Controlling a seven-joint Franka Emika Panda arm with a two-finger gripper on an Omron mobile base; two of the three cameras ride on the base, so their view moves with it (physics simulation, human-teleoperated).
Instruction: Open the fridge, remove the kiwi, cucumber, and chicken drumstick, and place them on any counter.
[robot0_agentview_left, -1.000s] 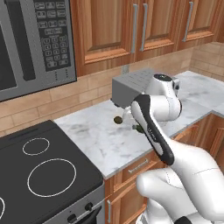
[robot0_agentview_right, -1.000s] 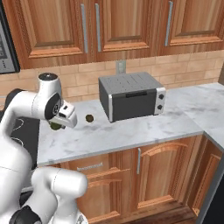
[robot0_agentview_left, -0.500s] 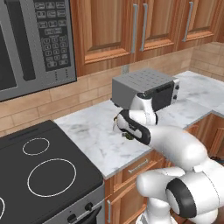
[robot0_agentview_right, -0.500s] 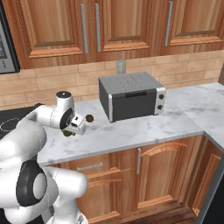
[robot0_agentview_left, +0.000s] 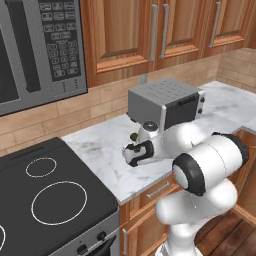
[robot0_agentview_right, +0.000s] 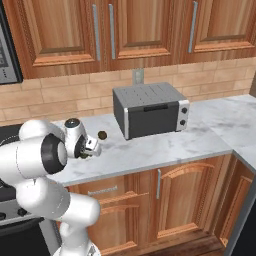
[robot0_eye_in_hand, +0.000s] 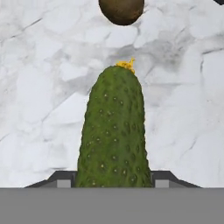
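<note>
Now, tool: the tool (robot0_eye_in_hand: 113, 180) is clamped on the cucumber (robot0_eye_in_hand: 113, 131), one dark finger tip showing on each side of its base in the hand view.
Tool position: the tool (robot0_agentview_right: 89, 148) hangs over the front part of the worktop (robot0_agentview_right: 165, 142), left of the toaster oven (robot0_agentview_right: 150, 109) as seen in the right base view; in the left base view the tool (robot0_agentview_left: 136, 152) sits in front of the toaster oven (robot0_agentview_left: 167, 100), pointing toward the stove side.
Cucumber: dark green and bumpy, with a small yellow tip at its far end; it stands out from the tool along the hand view, above the marble. Whether it touches the worktop cannot be told.
Kiwi: the kiwi (robot0_eye_in_hand: 121, 9) is a brown round fruit lying on the worktop just beyond the cucumber's yellow tip, apart from it; in the right base view the kiwi (robot0_agentview_right: 102, 135) rests between the tool and the toaster oven, near the tool.
Worktop: white marble with grey veins (robot0_agentview_left: 100, 147), over brown wooden cabinets.
Toaster oven: grey box with a dark door and knobs, standing near the brick wall.
Stove: the black stove top (robot0_agentview_left: 45, 200) with white ring marks lies to the robot's left of the worktop.
Microwave: the black-and-grey microwave (robot0_agentview_left: 40, 47) hangs above the stove.
Upper cabinets: brown wooden doors (robot0_agentview_right: 135, 27) with grey bar handles above the brick wall.
</note>
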